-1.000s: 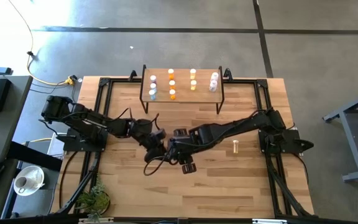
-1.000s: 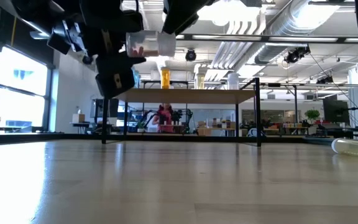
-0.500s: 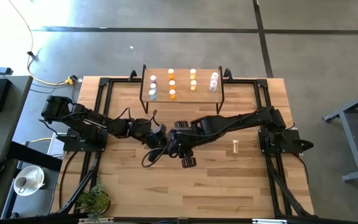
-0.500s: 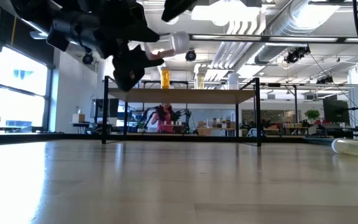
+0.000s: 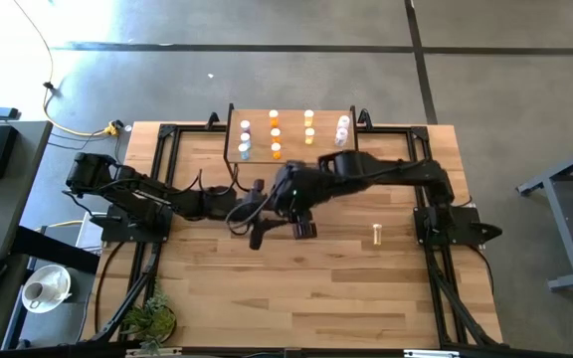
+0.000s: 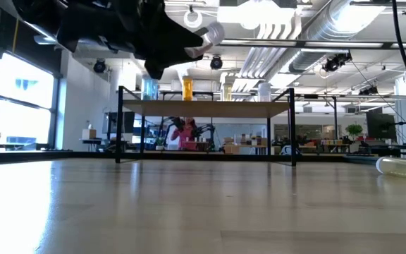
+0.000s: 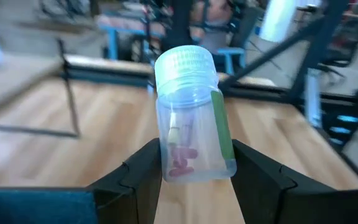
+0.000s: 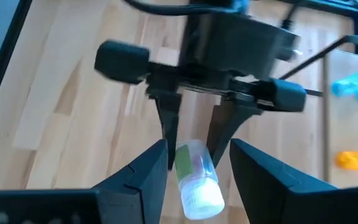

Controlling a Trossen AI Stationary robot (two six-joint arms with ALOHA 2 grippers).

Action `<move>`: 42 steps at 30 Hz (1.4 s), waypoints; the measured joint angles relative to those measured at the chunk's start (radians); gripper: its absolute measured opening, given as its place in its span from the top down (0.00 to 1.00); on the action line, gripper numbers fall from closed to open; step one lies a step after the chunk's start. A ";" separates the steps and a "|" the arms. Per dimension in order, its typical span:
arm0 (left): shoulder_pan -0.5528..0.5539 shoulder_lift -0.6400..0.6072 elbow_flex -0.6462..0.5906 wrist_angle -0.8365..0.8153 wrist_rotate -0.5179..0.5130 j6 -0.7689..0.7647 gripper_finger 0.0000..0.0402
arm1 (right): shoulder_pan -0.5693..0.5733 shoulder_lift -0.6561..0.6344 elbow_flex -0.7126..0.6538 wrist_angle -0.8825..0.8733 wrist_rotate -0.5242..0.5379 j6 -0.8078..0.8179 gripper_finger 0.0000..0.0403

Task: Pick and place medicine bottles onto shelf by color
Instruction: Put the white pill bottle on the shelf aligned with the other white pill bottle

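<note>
A clear medicine bottle (image 7: 194, 118) with pink pills, a green label and a white cap is held in the air by my left gripper (image 7: 194, 180), over the table's middle (image 5: 267, 211). My right gripper (image 8: 199, 146) is open and higher up. It looks down on the bottle (image 8: 194, 174), its fingers apart from it. The shelf (image 5: 291, 111) stands at the far edge on thin black legs. Rows of pale blue, orange, yellow and pinkish bottles (image 5: 275, 134) stand upright on it. One more bottle (image 5: 377, 235) lies on its side on the table to the right. My left gripper pinches the bottle's lower body (image 7: 185, 171), near its base, between its two fingers. The fingers come nearly level from the table's left and lie along the bottle. The cap (image 6: 213, 32) points away from the gripper, tilted up. The bottle is lifted clear of the table.
Black frame rails (image 5: 162, 169) run along the table's left and right sides. A small plant (image 5: 152, 320) stands at the near left corner. Bare tabletop (image 5: 346, 288) lies in front of both arms.
My right gripper has risen and drawn toward the far edge, away from the bottle. My left gripper has rolled and tipped while keeping its hold, so the bottle's cap, level before, now points up and to the right.
</note>
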 joint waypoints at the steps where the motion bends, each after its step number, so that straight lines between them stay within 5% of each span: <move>1: 0.000 0.000 0.000 0.015 -0.023 0.019 0.60 | -0.009 0.000 0.016 -0.006 0.000 0.000 0.59; 16: 0.000 0.000 0.000 0.166 -0.402 0.360 0.60 | -0.118 -0.021 0.036 -0.020 0.010 0.000 0.56; 25: 0.000 0.000 0.000 0.171 -0.429 0.456 0.60 | -0.171 -0.023 0.040 -0.064 -0.039 -0.091 0.43; 42: 0.000 0.000 -0.001 0.288 -0.419 0.548 0.60 | -0.222 -0.024 0.040 -0.094 -0.148 -0.177 0.44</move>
